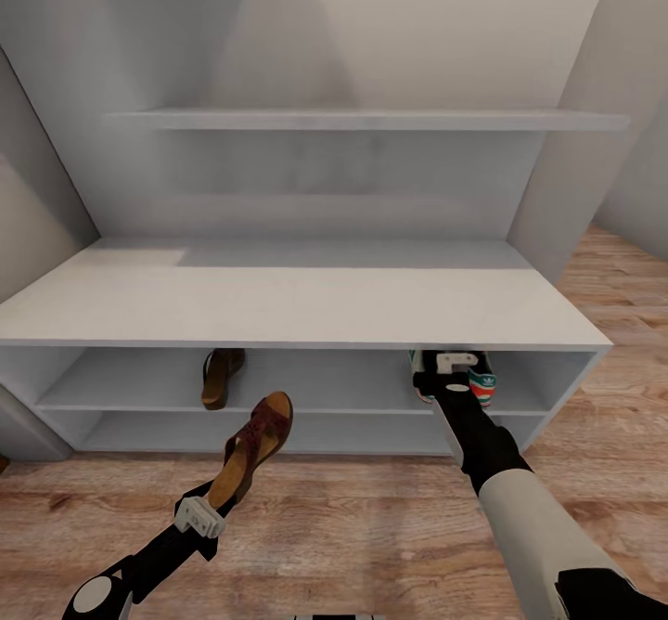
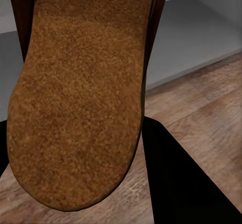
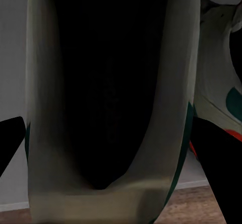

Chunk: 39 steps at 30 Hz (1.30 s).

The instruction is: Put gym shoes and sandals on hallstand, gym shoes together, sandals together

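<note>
Low in the head view, left of centre, the left gripper clamps the heel of a dark brown strappy sandal, lifted off the wood-grain plank floor with its toe towards the pale grey hallstand. In the left wrist view its grainy tan sole sits between the black fingers. The second sandal lies on the upper shelf, left of centre. At right of centre the right gripper reaches into that same shelf, closed on a cream gym shoe (dark lining, green trim); a second gym shoe sits just beside it.
</note>
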{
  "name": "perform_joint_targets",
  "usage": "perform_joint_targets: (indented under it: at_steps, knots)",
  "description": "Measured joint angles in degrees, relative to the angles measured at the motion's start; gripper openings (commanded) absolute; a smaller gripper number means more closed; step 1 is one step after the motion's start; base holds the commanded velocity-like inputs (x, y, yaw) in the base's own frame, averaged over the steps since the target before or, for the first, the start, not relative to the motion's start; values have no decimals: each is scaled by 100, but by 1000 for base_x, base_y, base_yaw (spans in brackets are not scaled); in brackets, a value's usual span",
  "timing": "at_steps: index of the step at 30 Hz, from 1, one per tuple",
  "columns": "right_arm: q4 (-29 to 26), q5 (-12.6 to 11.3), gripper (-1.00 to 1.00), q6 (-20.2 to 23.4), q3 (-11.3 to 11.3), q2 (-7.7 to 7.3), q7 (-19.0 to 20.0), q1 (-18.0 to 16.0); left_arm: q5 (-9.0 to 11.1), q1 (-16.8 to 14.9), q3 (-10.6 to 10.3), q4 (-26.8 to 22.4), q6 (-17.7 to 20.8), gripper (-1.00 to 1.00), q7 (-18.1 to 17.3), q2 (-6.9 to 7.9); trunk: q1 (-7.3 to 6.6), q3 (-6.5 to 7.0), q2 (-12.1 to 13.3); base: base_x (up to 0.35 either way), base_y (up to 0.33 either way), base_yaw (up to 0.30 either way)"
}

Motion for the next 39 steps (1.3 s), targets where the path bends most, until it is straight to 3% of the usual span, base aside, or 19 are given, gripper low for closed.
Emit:
perform_joint_targets:
  at_steps: [39]
  knots:
    - [579,1,-100,-540,5,-9,4,-151,3,0,1,0,-1,-100,0,0,0,0,0,0,0,0]
